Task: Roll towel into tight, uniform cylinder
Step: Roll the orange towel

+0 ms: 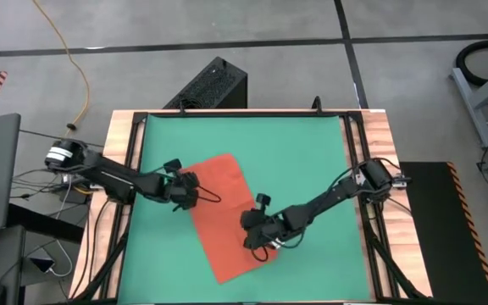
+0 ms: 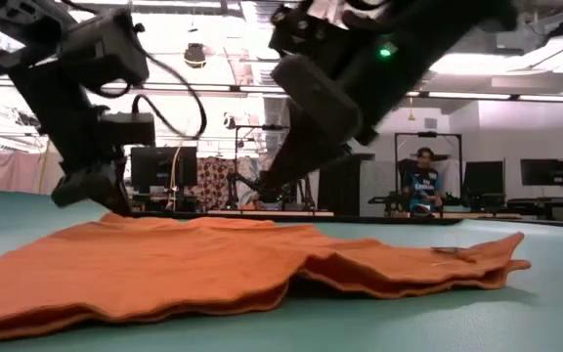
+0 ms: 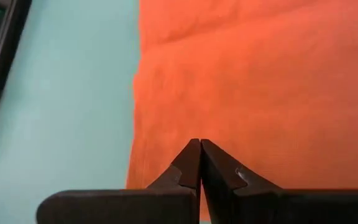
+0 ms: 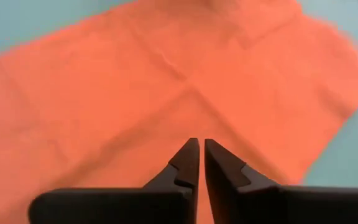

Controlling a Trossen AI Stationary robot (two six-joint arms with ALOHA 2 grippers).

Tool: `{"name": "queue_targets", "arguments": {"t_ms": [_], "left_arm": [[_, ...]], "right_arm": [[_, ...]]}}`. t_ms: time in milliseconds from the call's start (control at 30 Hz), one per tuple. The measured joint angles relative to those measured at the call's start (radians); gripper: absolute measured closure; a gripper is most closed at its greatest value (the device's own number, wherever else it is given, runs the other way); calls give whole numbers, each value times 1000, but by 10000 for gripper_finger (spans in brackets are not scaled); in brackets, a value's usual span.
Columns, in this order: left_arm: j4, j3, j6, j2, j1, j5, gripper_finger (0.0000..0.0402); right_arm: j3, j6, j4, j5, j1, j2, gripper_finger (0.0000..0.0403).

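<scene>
The orange-red towel (image 1: 227, 216) lies flat on the green mat (image 1: 312, 161), slanting from the middle toward the near edge. In the low view (image 2: 213, 264) its near edge shows stacked layers. My left gripper (image 1: 191, 193) is shut at the towel's left long edge (image 3: 143, 124). My right gripper (image 1: 255, 237) is slightly open over the towel's right half (image 4: 166, 81). In the low view the left gripper (image 2: 101, 196) stands at the towel's far left, and the right arm (image 2: 311, 78) looms over the middle. My left gripper points its shut fingertips down at the towel just inside its left edge (image 3: 166, 155); I cannot tell whether they touch the cloth. My right gripper holds its slightly open fingertips over the towel's surface (image 4: 201, 124); I cannot tell whether they touch it.
A black frame (image 1: 125, 152) borders the mat on all sides. A black box (image 1: 214, 85) stands beyond the far edge. Bare mat lies to the towel's right and far side. A person (image 2: 423, 181) sits in the room behind.
</scene>
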Motion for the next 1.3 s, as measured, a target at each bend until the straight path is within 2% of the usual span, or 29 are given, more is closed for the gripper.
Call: {"name": "queue_targets", "arguments": {"t_ms": [100,267,367,433,533,633,733,900,1033,1300], "left_arm": [[6,1,14,-94,-7,119,401],[4,1,31,-263,-68,374,389],[41,1,26,-311,-144,428,363],[69,1,23,-315,-203,398,340],[110,2,0,-278,-287,289,304],[158,2,-20,-209,-352,196,270],[226,3,-40,-124,-386,158,241],[282,3,-102,-21,-395,172,216],[313,3,-131,12,-396,204,215],[323,3,-211,117,-411,207,217]], "right_arm": [[21,-153,-28,-88,-55,-2,331],[21,-324,-30,-416,-178,-10,280],[22,-410,-31,-496,-227,-10,244],[22,-461,-34,-500,-245,-9,224],[18,-495,-45,-502,-260,-9,204],[-3,-503,-43,-502,-266,-8,197],[-18,-513,-41,-500,-265,-7,196],[-40,-513,-26,-499,-275,-7,196],[-40,-513,-18,-496,-282,-7,196],[-40,-505,-15,-496,-286,-7,196]]}}
